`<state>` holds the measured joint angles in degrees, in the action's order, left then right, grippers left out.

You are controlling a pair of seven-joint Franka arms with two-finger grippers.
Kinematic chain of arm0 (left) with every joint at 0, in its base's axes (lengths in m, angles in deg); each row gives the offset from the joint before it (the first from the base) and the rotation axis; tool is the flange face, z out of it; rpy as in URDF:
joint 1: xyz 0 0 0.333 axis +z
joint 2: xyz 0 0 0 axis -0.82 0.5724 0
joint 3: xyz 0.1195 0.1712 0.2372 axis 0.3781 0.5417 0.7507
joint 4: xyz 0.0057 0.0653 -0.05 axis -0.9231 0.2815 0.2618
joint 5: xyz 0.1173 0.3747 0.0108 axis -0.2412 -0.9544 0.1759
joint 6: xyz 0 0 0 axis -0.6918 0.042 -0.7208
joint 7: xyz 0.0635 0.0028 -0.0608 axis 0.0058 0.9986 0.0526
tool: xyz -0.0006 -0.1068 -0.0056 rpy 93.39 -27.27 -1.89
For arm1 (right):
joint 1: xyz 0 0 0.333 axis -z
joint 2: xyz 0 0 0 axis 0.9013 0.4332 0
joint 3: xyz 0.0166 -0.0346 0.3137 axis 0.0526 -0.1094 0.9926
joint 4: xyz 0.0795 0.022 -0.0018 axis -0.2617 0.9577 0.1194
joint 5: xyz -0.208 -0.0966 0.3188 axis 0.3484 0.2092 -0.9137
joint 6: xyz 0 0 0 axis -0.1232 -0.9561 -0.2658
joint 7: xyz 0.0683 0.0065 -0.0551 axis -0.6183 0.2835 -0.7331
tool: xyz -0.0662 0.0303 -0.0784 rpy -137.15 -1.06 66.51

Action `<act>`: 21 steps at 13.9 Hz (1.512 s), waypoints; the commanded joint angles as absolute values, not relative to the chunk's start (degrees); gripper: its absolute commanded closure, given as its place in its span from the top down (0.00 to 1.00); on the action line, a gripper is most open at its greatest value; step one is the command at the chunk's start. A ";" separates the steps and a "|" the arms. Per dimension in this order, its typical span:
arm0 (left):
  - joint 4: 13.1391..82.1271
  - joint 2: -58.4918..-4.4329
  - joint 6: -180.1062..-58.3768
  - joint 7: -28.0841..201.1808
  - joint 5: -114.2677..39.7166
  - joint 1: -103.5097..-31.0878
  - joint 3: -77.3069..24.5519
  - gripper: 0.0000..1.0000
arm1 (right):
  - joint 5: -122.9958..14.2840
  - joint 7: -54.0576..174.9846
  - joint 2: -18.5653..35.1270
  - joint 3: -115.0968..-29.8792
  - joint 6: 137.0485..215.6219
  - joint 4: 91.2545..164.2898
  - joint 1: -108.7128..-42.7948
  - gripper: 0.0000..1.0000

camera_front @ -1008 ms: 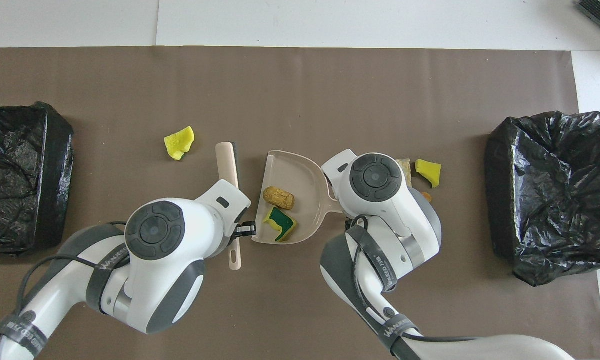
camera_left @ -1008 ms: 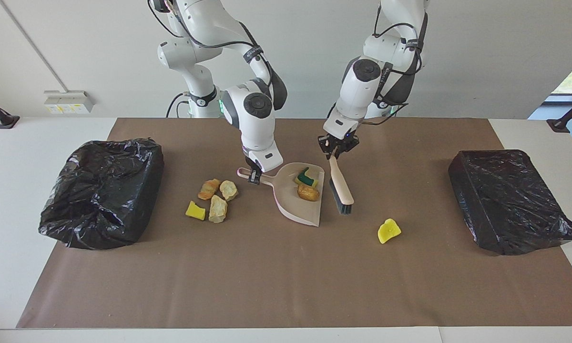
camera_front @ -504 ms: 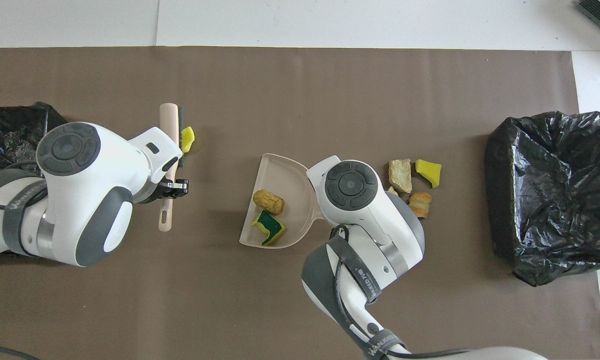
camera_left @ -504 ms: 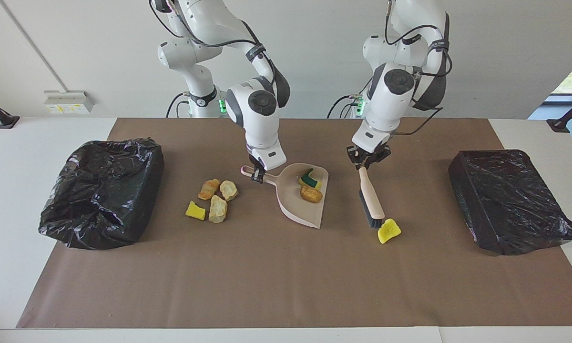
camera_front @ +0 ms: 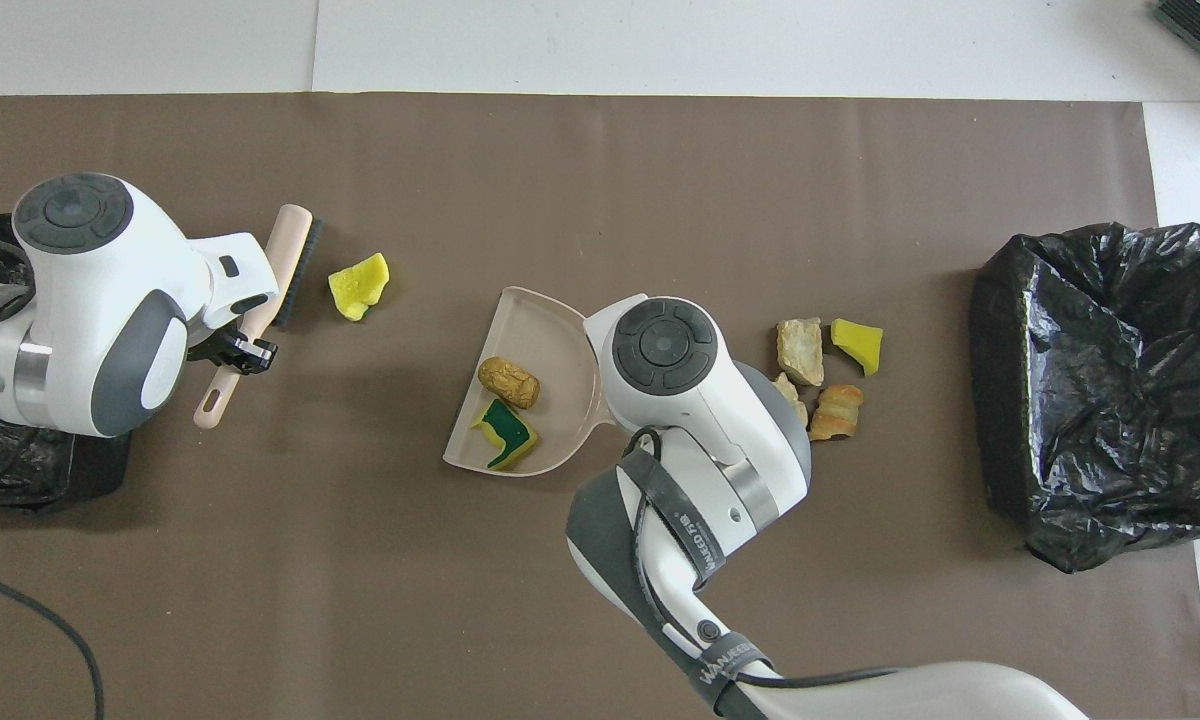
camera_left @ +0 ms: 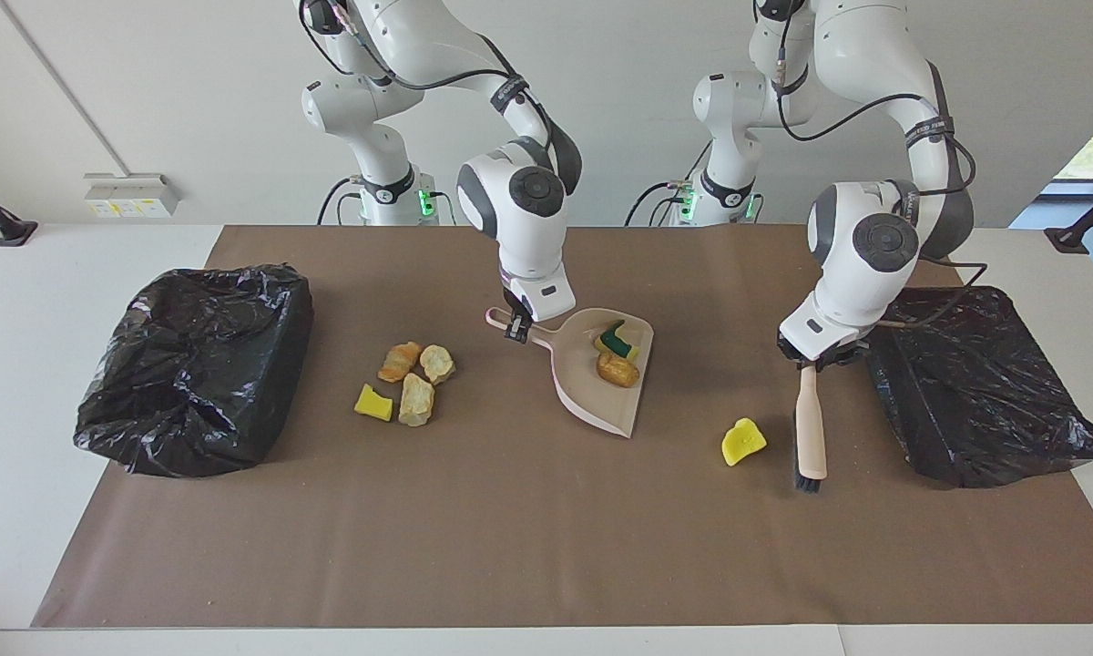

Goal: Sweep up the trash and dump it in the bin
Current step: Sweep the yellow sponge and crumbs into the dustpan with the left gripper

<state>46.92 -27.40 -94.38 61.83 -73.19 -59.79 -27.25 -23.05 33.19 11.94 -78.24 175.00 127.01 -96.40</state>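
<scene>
My right gripper (camera_left: pixel 516 326) is shut on the handle of a beige dustpan (camera_left: pixel 572 390), which rests on the mat (camera_front: pixel 550 325). In the pan lie a green-and-yellow sponge scrap (camera_left: pixel 618 340) (camera_front: pixel 505 432) and a tan lump (camera_left: pixel 618 369) (camera_front: pixel 508 381). My left gripper (camera_left: pixel 815 360) (camera_front: pixel 235 350) is shut on a beige brush (camera_left: pixel 811 428) (camera_front: pixel 285 250). The brush hangs bristles down beside a lone yellow scrap (camera_left: pixel 743 441) (camera_front: pixel 359 285), toward the left arm's end. Several more trash pieces (camera_left: pixel 416 399) (camera_front: pixel 800 350) lie beside the pan, toward the right arm's end.
A black bag-lined bin (camera_left: pixel 191 364) (camera_front: pixel 1100 390) stands at the right arm's end of the brown mat. A second black bin (camera_left: pixel 975 383) (camera_front: pixel 0 470) stands at the left arm's end, close to the brush and partly under the left arm.
My left gripper carried the brush from beside the dustpan, past the lone yellow scrap, to its side toward the left arm's end. The right gripper shifted and turned the dustpan slightly the same way.
</scene>
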 commanded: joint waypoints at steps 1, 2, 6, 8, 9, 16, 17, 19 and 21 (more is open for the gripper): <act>46.97 -27.72 -93.44 59.86 -74.63 -60.18 -27.92 0.00 | -23.86 34.36 12.54 -77.76 175.19 126.32 -96.41 0.00; 48.37 -28.33 -93.45 56.11 -74.63 -60.35 -28.18 0.00 | -23.85 34.36 12.54 -77.76 175.11 126.32 -96.41 0.00; 52.67 -31.23 -92.92 48.61 -73.58 -64.21 -28.36 0.00 | -23.85 35.33 12.45 -77.76 174.93 126.32 -96.50 0.00; 55.15 -32.81 -92.92 48.69 -72.35 -66.94 -28.36 0.00 | -23.85 35.41 12.45 -77.76 174.58 126.32 -96.50 0.00; 55.94 -33.26 -92.57 48.78 -70.52 -68.43 -28.27 0.00 | -23.85 35.42 12.45 -77.76 174.49 126.32 -96.50 0.00; 58.23 -35.90 -92.66 61.86 -62.42 -79.77 -28.27 0.00 | -23.85 35.42 12.36 -77.76 174.31 126.32 -96.50 0.00; 57.71 -35.64 -92.57 64.14 -62.41 -80.48 -28.18 0.00 | -23.77 35.42 12.36 -77.76 174.31 126.32 -96.41 0.00; 56.39 -35.20 -92.04 66.18 -62.41 -80.22 -27.92 0.00 | -23.77 35.33 12.36 -77.76 174.31 126.32 -96.41 0.00; 55.16 -35.98 -90.73 66.27 -62.41 -77.78 -27.66 0.00 | -23.77 35.33 12.36 -77.76 174.31 126.32 -96.41 0.00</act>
